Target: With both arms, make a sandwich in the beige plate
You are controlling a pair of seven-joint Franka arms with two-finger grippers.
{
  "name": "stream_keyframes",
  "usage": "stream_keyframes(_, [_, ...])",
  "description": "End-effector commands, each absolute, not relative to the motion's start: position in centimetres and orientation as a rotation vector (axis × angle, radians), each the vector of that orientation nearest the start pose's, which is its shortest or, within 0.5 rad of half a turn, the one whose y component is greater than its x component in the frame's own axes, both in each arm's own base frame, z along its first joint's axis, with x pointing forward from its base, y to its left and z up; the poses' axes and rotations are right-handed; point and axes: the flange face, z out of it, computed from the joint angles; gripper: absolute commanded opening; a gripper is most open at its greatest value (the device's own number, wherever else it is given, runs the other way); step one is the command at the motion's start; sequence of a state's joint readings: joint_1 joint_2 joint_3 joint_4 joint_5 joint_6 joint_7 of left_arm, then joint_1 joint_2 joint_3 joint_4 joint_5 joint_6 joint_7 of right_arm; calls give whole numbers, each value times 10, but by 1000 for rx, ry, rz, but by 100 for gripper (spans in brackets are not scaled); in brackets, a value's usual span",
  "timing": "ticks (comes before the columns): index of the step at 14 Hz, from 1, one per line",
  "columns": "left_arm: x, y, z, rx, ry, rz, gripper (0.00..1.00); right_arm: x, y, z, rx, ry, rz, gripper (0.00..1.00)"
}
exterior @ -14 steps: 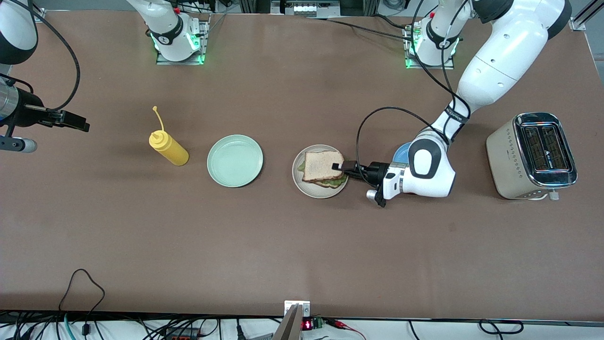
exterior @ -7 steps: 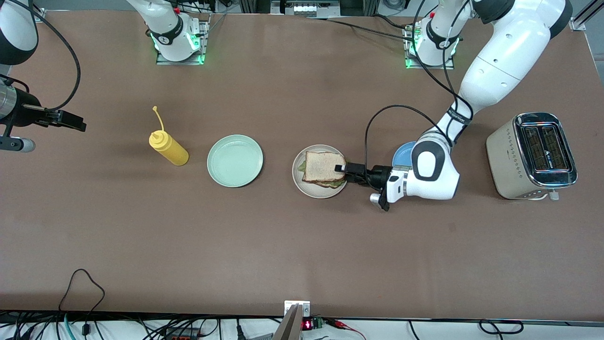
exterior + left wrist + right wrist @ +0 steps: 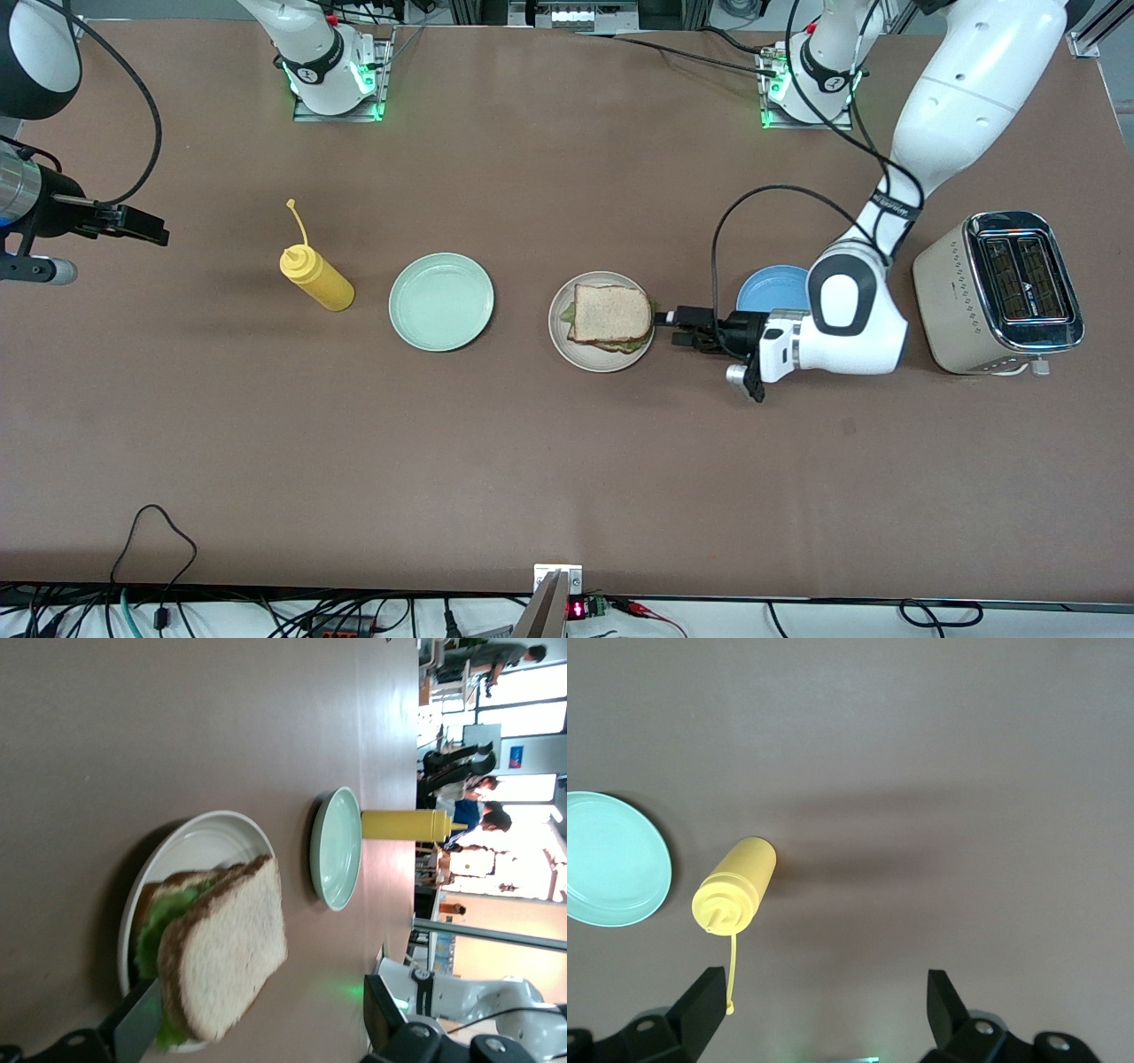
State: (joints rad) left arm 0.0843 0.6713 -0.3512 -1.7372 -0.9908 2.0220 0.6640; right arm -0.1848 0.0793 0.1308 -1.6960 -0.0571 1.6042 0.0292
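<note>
My left gripper (image 3: 675, 319) is moving up and away above the table (image 3: 567, 461), just beside the beige plate (image 3: 561, 337) on the side toward the left arm's end, between that plate and the blue plate (image 3: 769, 289). Its jaws stand open and hold nothing; the tips are clear of the plate, but I cannot tell whether they touch the bread. In my left wrist view one black finger (image 3: 133, 1028) shows at the edge of the plate beside the lettuce.

The sandwich (image 3: 609, 316) lies on the beige plate: a slice of light brown bread on top, ruffled green lettuce (image 3: 168, 926) showing at its edges, and a second slice underneath. The stack sits slightly skewed, the top slice not quite square with the lower one.

My right gripper (image 3: 133, 226) hangs in the air over the table at the right arm's end, well apart from everything, and that arm waits. Its jaws are spread wide and empty; my right wrist view shows both fingers (image 3: 704, 1005) apart, with the yellow squeeze bottle (image 3: 314, 276) and the mint-green plate (image 3: 440, 301) below.

The mint-green plate stands between the squeeze bottle and the beige plate. A toaster (image 3: 1001, 292) stands at the left arm's end of the table, near the blue plate.
</note>
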Motion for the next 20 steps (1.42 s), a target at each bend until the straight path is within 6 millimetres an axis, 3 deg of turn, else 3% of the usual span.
stream_keyframes(1, [604,-159,250,2164,-287,-255,100,563,-37,531,-3184,95,275,100])
stream_keyframes(5, [600,-94,290,2413,-355,-401,100,564,-35,529,-3180,108,279,100])
stream_keyframes(6, [600,-76,304,2457,-377,-416,100,564,-33,529,-3180,96,279,83])
stream_keyframes(7, [600,-63,320,2520,-428,-425,100,565,-34,526,-3175,86,286,56])
stream_keyframes(8, [602,-51,338,2607,-505,-432,100,565,-35,525,-3172,89,288,21])
stream_keyframes(9, [603,-43,353,2683,-563,-432,100,566,-35,527,-3170,89,285,4])
stream_keyframes(10, [604,-38,366,2736,-601,-424,100,565,-34,528,-3169,90,292,0])
stream_keyframes(13, [611,-21,404,2897,-533,-395,100,565,-33,527,-3168,85,297,0])
stream_keyframes(16, [612,-18,447,3014,-249,-392,100,566,-34,529,-3168,88,295,0])
stream_keyframes(18, [614,-12,492,3082,-17,-290,100,568,-34,528,-3168,88,295,10])
stream_keyframes(20, [620,-11,540,3104,166,-147,100,568,-33,528,-3167,90,292,10])
